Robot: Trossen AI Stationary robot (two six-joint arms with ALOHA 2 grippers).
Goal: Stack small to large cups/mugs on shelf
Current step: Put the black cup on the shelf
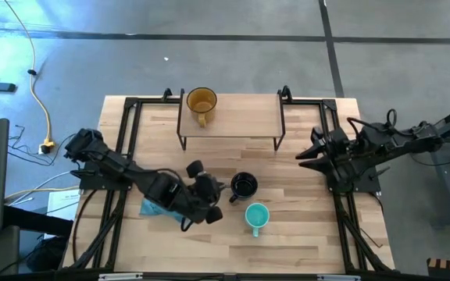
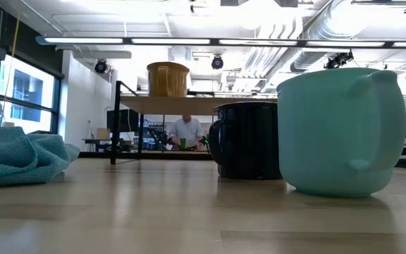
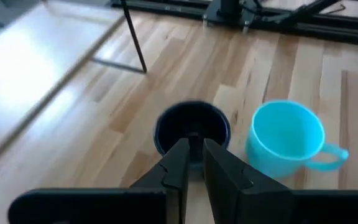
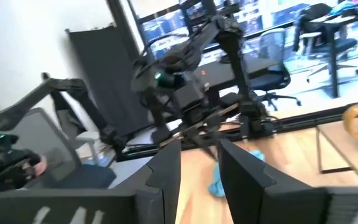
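The amber mug [image 1: 201, 102] stands on its base at the left end of the shelf [image 1: 241, 121]. The black mug [image 1: 244, 186] and the teal mug [image 1: 256, 218] stand upright on the tabletop in front of the shelf, close together. My left gripper [image 3: 195, 148] slants down at the black mug [image 3: 191, 126] from the table's left. Its fingers are open by a narrow gap, with the tips well above the mug's height and nothing between them. My right gripper [image 4: 199, 149] waits open and held high at the right edge [image 1: 305, 156].
A crumpled blue cloth [image 1: 151, 208] lies on the table under my left arm, left of the mugs. The shelf's thin black legs [image 3: 134, 38] stand just beyond the black mug. The teal mug's handle [image 3: 331, 154] points away from the black mug.
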